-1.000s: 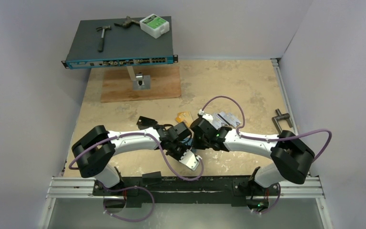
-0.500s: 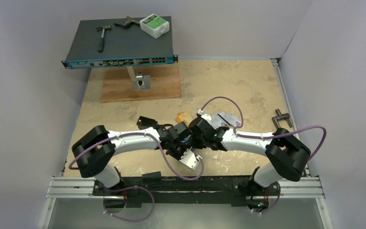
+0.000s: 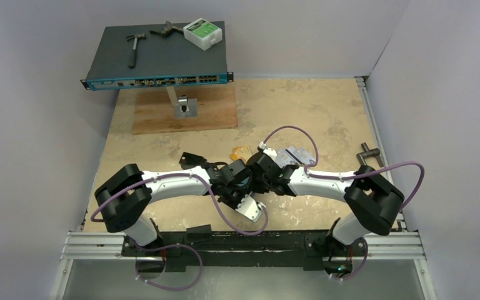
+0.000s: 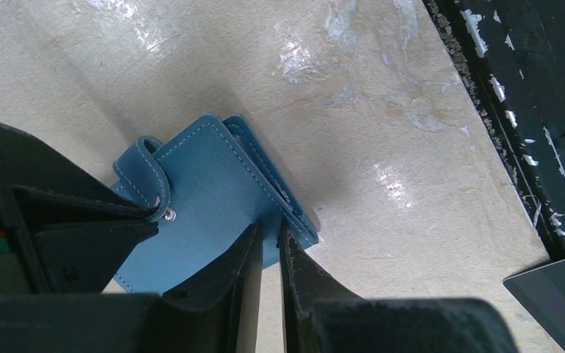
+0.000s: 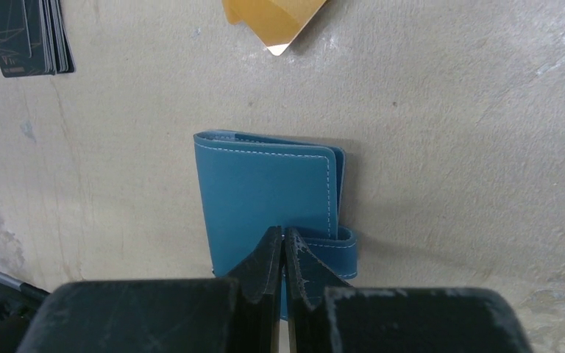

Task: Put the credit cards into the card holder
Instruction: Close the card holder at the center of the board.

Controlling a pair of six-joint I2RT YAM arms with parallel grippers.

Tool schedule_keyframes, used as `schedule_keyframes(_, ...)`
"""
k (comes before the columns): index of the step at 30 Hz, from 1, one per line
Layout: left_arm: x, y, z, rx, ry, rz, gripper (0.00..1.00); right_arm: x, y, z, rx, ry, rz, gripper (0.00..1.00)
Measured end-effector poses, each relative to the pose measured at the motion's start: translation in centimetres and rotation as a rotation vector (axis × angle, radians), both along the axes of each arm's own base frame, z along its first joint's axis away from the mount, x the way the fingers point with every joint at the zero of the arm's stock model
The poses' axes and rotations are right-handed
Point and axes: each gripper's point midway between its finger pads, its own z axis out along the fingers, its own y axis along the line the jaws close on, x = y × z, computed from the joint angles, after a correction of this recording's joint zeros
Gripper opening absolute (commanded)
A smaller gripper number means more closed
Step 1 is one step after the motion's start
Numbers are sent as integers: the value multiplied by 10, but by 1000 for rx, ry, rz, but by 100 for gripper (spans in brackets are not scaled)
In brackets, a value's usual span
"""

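Observation:
The teal-blue card holder (image 4: 206, 184) lies folded shut on the table, also seen in the right wrist view (image 5: 265, 191). My left gripper (image 4: 268, 232) is closed on its long stitched edge, with blue showing between the narrow jaws. My right gripper (image 5: 280, 234) is shut on the holder's strap tab by the snap stud (image 4: 170, 215). In the top view both grippers (image 3: 250, 179) meet over the holder and hide it. An orange-gold card (image 3: 240, 152) (image 5: 272, 16) lies just beyond. Silver-grey cards (image 3: 297, 154) lie to the right.
A stack of black cards lies left of the orange card. A wooden board (image 3: 184, 109) with a stand holds a dark network switch (image 3: 159, 53) at the back. A metal handle (image 3: 370, 156) lies at the right. The black front rail (image 4: 530, 110) is close.
My right arm has shifted a little left, bringing its gripper closer against the left gripper over the holder. The left arm has stayed still.

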Motion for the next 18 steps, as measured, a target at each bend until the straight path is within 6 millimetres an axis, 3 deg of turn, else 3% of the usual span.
schedule_keyframes(5,-1,1,0,7,15,15,17,7,4,-1,2,-1,-10,0)
schedule_keyframes(12,-2,9,5,34,32,46,30,13,4,-2,-11,-9,-11,0)
schedule_keyframes(18,25,27,24,6,-5,95,35,12,4,-2,-16,-14,-5,0)
